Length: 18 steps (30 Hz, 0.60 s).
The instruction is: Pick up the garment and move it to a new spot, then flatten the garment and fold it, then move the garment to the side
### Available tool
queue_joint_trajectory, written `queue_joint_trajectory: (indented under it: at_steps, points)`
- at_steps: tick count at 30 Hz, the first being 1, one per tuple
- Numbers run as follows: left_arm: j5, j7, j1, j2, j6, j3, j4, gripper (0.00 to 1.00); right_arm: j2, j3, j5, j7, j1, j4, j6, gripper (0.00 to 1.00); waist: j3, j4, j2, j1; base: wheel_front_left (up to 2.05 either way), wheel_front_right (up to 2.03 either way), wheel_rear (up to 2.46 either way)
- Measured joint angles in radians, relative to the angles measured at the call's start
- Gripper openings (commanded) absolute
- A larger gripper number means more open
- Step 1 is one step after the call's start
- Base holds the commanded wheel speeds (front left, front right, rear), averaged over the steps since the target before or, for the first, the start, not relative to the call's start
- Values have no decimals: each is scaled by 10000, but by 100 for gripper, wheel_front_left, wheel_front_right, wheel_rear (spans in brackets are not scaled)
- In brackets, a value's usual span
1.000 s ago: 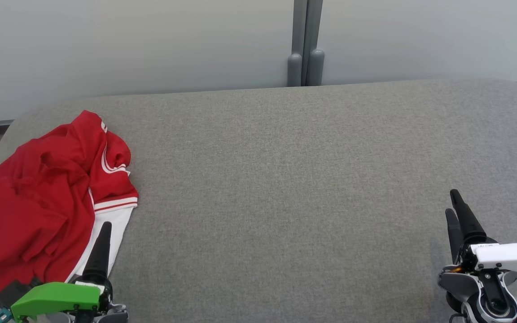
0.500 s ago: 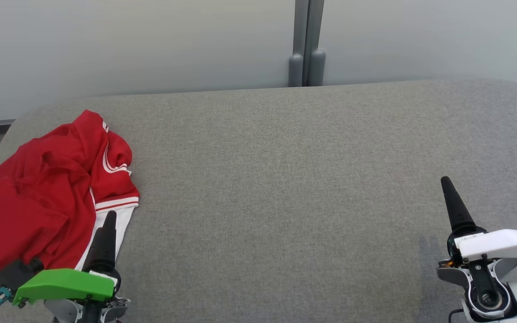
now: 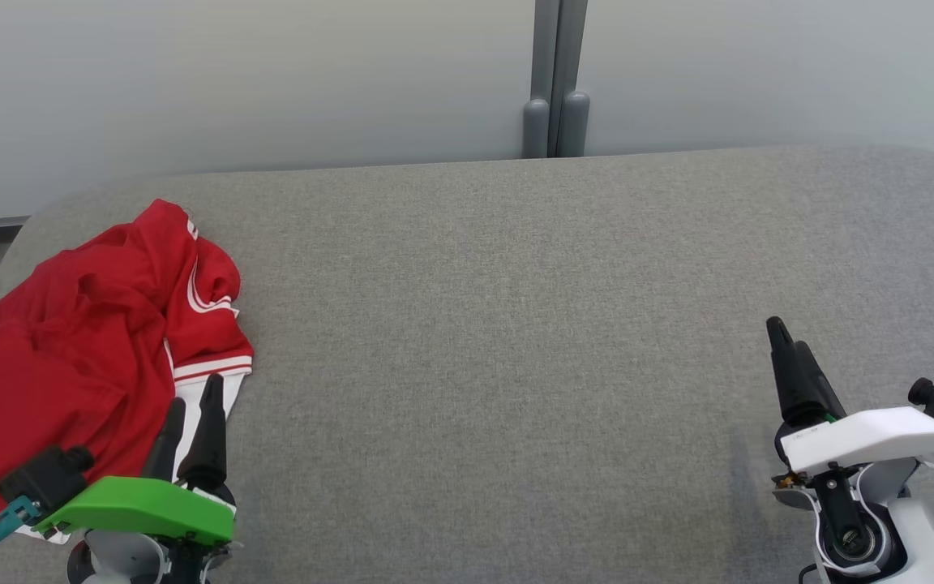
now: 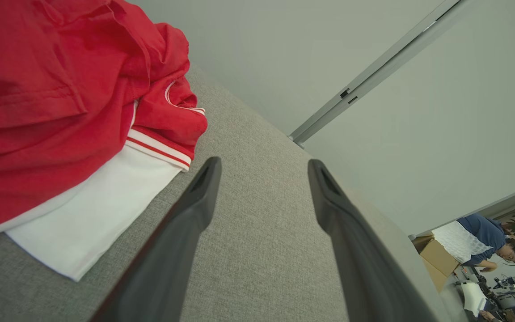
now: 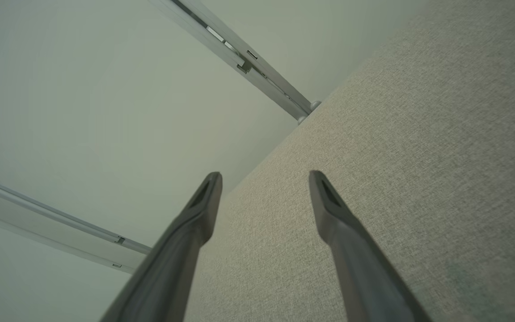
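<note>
Red-and-white garment (image 3: 70,357) lies crumpled at left end of grey counter (image 3: 516,324). Left claw (image 3: 194,390) released, empty, fingers angled forward, tips just beside garment's white edge. Right claw (image 3: 787,334) released, empty, above bare counter at right, well apart from garment.

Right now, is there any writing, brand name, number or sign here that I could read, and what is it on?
No text here can be read.
On the red and white garment: only stripes, no lettering shows.
On the white cover behind the right gripper: a faint mark near its front edge, too small to read.
</note>
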Motion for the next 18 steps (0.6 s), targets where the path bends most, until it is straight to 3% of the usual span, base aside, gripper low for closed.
queue_joint_trajectory:
  at_steps: [18]
  points:
    - [2485,-535,461,4,453,-194,-395,100,-165,696,-2606,-577,16,-364,-349,100,-36,23,0,0,0,0,0]
